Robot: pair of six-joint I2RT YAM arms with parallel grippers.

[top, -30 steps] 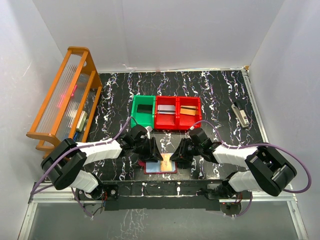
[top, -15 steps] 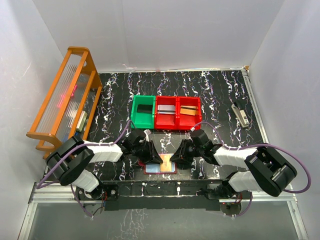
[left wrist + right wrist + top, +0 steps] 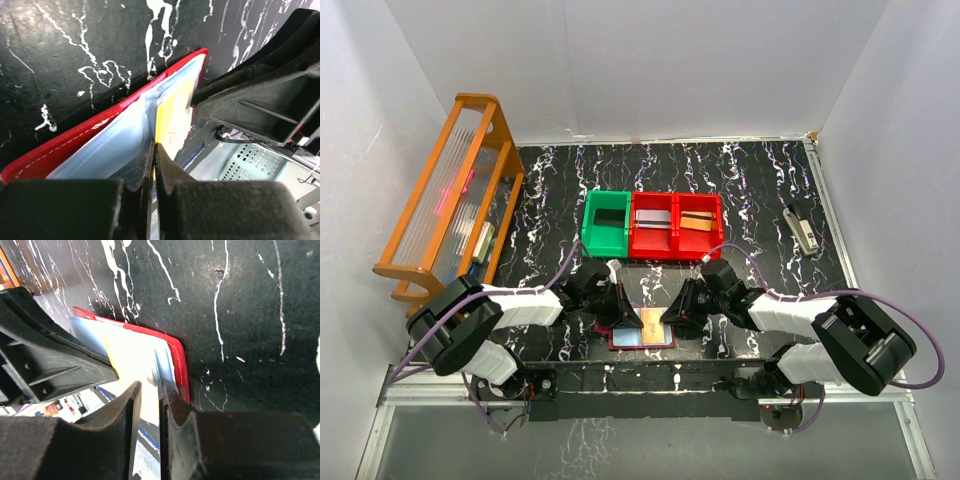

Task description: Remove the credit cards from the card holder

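The dark-red card holder [image 3: 642,338] lies open at the table's near edge, pale blue sleeves up. A gold credit card [image 3: 653,322] sticks out of a sleeve. In the left wrist view my left gripper [image 3: 155,146] is shut on the edge of the gold card [image 3: 172,112], over the card holder [image 3: 75,145]. In the right wrist view my right gripper [image 3: 150,390] is nearly closed over the clear sleeve edge of the card holder [image 3: 177,360]; the card [image 3: 132,355] lies beside it. From above, the left gripper [image 3: 619,310] and right gripper [image 3: 677,308] face each other over the holder.
A green bin [image 3: 606,222] and two joined red bins [image 3: 675,243] stand behind the grippers; a brown card [image 3: 697,222] lies in the right red bin. An orange rack [image 3: 450,190] stands at the left. A small stapler-like object [image 3: 802,228] lies at the right.
My left gripper has come a little nearer and lower onto the card holder, and its arm has dropped. The right gripper has hardly moved.
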